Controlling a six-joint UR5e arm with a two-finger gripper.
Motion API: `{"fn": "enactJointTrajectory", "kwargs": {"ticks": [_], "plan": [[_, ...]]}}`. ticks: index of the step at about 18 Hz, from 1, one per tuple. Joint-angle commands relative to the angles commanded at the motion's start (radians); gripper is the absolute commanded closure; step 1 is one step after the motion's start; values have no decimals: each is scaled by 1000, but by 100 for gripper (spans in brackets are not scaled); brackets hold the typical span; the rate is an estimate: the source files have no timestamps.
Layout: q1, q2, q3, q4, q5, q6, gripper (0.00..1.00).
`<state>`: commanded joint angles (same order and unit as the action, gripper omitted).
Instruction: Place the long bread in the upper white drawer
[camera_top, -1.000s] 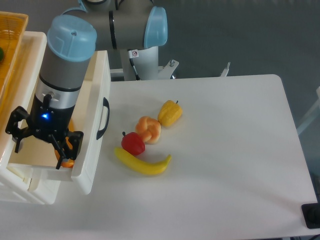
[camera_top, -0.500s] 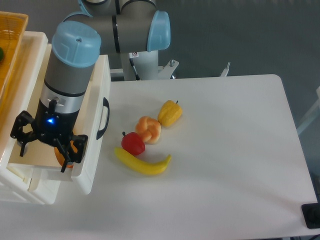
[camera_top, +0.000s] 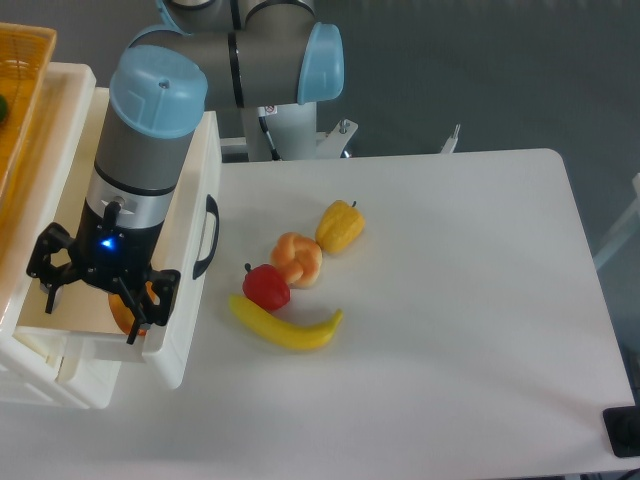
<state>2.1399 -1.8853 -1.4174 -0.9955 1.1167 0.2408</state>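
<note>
1. The jaws of the gripper (camera_top: 100, 300) stand spread apart over the upper white drawer (camera_top: 185, 250), grasping nothing.
2. The long bread (camera_top: 125, 313) lies inside that drawer, beneath the jaws; only a small orange patch shows, so its long axis cannot be told.
3. On the bench (camera_top: 450, 320) lie a banana (camera_top: 287, 327), a red apple (camera_top: 266, 287), a knotted bun (camera_top: 297, 258) and a yellow pepper (camera_top: 340, 227).

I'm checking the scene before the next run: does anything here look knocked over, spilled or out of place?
Nothing stands out. The gripper hangs over the open upper white drawer, with a bit of the orange long bread showing beneath it. On the table the banana, apple, round bun and yellow pepper lie in a tidy cluster.
</note>
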Motion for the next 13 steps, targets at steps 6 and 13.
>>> {"fn": "enactJointTrajectory", "kwargs": {"ticks": [6,13], "plan": [[-8,8,-26,0,0,3,0],[-8,26,-38,0,-3,5,0]]}}
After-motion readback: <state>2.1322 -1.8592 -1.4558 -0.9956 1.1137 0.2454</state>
